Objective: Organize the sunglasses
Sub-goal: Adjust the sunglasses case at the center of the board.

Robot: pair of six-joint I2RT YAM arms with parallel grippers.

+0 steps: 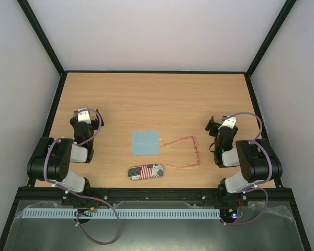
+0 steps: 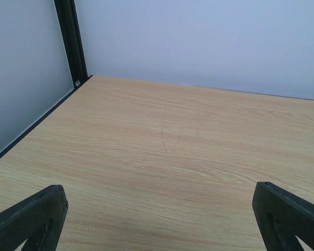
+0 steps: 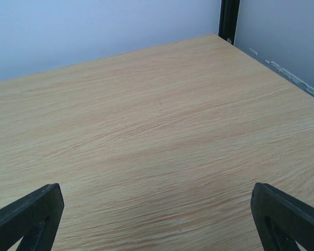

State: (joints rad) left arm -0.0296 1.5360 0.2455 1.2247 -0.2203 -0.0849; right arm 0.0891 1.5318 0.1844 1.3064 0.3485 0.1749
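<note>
Wooden table (image 1: 146,99), with the left gripper (image 1: 85,112) and right gripper (image 1: 222,121) parked at its left and right sides. In both wrist views the jaws are shown spread wide over bare wood with nothing between them, while the objects are shown from the top camera only. Light blue cloth (image 1: 145,142) at centre, flag-patterned case (image 1: 145,171) just near of it, then the sunglasses (image 1: 195,151) – laid open right of the cloth, arms pointing left – judged light, wiry and easily bent, best taken at a hinge corner rather than along a slender arm.
</note>
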